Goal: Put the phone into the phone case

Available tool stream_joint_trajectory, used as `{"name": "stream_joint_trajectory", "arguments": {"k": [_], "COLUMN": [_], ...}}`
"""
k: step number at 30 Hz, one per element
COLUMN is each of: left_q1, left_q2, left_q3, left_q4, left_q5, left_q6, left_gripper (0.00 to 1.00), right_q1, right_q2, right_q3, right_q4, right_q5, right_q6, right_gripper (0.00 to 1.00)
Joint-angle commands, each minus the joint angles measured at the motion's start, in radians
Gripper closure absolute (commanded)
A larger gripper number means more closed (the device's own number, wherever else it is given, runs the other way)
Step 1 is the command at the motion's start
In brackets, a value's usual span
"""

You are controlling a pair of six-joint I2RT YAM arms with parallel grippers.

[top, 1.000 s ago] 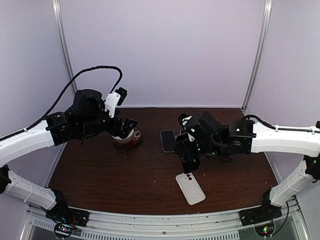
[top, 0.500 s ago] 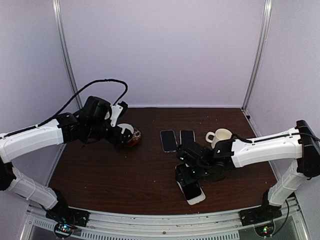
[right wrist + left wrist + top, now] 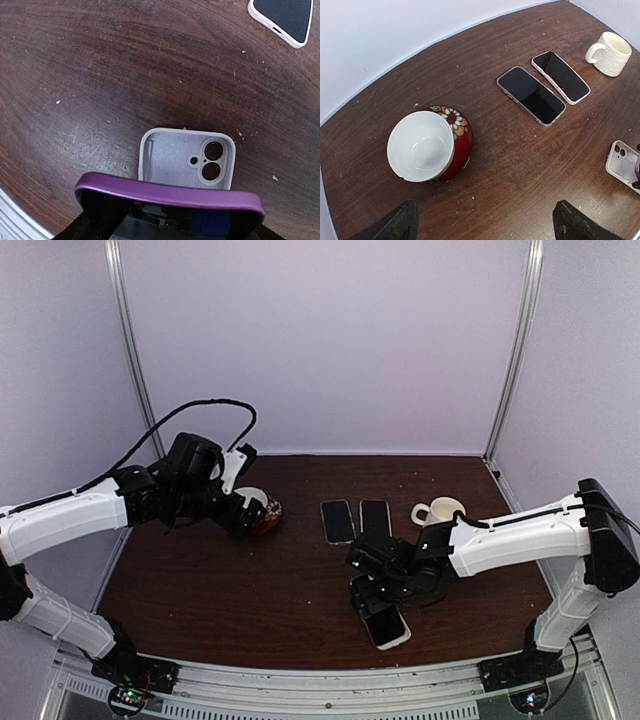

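Note:
My right gripper is shut on a purple-edged phone, held tilted with its lower end over the white phone case. The case lies open side up on the table, its camera holes toward the right of the right wrist view. The phone hides the near part of the case and my right fingers. In the top view the phone lies over the case near the front edge. My left gripper is open and empty above the table, near a bowl. The case also shows in the left wrist view.
A red flowered bowl with a white inside sits at the left. A dark phone and a white-cased phone lie side by side mid-table. A white mug stands to their right. Side walls enclose the table.
My right gripper has carried the phone down and toward the front, from above the table's middle onto the white case. The left arm shifted a little early on, then stayed still.

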Motion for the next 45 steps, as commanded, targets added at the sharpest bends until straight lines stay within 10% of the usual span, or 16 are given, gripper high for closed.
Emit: {"name": "stream_joint_trajectory", "arguments": {"k": [1, 31, 45], "left_q1": [0.005, 0.005, 0.005], "left_q2": [0.007, 0.019, 0.026], "left_q3": [0.003, 0.005, 0.010], "left_q4": [0.004, 0.000, -0.007], "left_q5": [0.006, 0.005, 0.013], "left_q6": [0.010, 0.011, 0.013], "left_gripper": [0.02, 0.02, 0.03], "right_q1": [-0.010, -0.034, -0.035], "right_q2": [-0.026, 0.008, 0.067], "right_q3": [0.031, -0.083, -0.056], "right_q4": [-0.031, 0.039, 0.016], "right_q5": [0.020, -0.071, 0.006], "right_q6": [-0.039, -0.024, 0.007], "right_gripper": [0.75, 0.74, 0.25]}}
